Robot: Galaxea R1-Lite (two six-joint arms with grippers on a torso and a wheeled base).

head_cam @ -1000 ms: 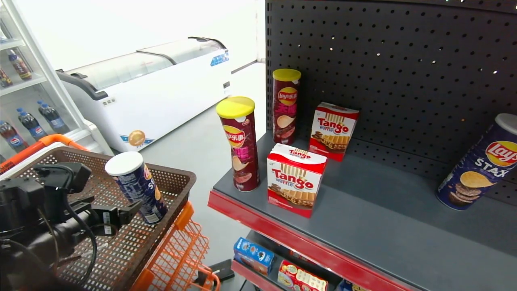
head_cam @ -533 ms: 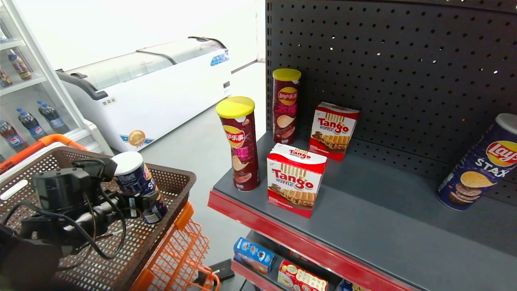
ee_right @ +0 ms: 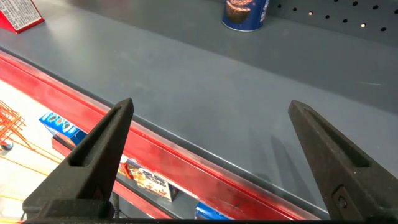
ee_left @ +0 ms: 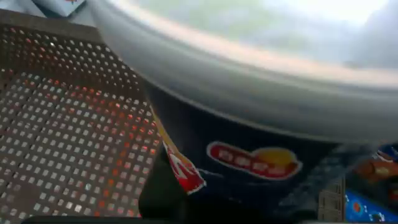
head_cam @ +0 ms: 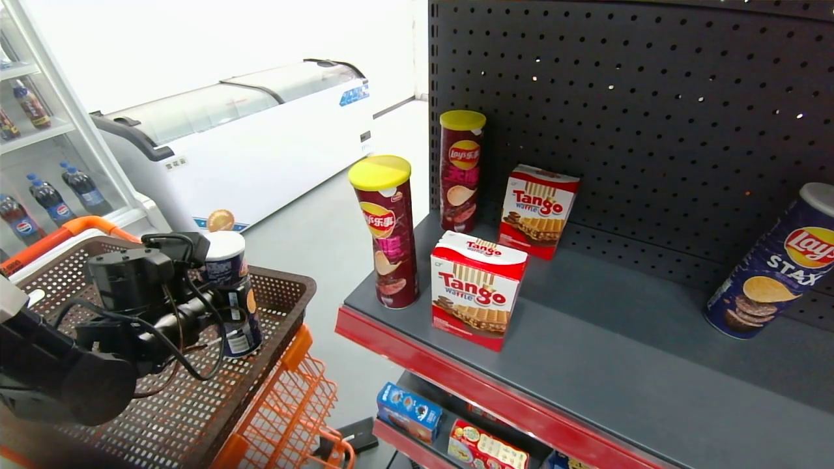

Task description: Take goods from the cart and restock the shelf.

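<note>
On upper shelf (head_cam: 619, 345), three cans (head_cam: 389, 241), two boxes (head_cam: 477, 290)

Brand logos on 4 chip cans (head_cam: 391, 241) & 2 wafer boxes (head_cam: 477, 290)

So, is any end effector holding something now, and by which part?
The left end effector grips the blue chips can around its middle; the right end effector holds nothing.

I see the shelf (head_cam: 606, 352) holding a front wafer box (head_cam: 477, 286); a maroon can (head_cam: 386, 228) just left of it, a second can (head_cam: 461, 170) and second box (head_cam: 537, 210) behind it, a blue can (head_cam: 775, 267) well right.
</note>
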